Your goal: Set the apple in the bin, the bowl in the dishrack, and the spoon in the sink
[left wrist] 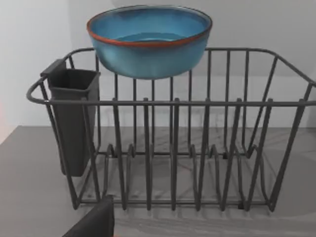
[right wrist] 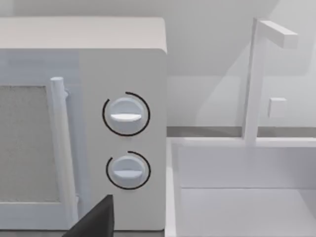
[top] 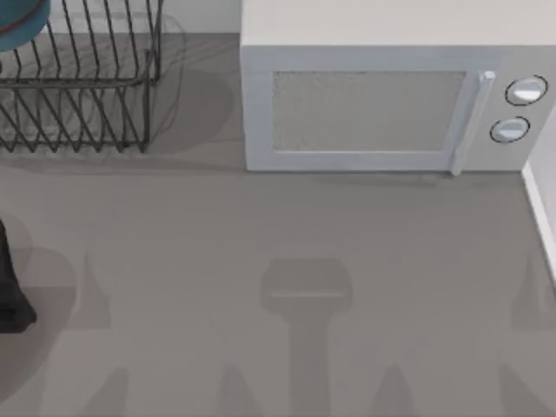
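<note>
The bowl (left wrist: 149,39) sits at the top of the dishrack (left wrist: 173,148), above its upright bars; from above, the bowl (top: 22,22) and dishrack (top: 78,87) lie at about ten o'clock on the table (top: 261,243). A dark cutlery cup (left wrist: 71,118) hangs on one end of the rack. The white microwave (top: 391,95) stands at about one o'clock, with the sink (right wrist: 247,192) and its tap (right wrist: 256,79) just beside it. My left arm (top: 10,287) is at nine o'clock; whether either pincer is wide or narrow, I cannot tell.
</note>
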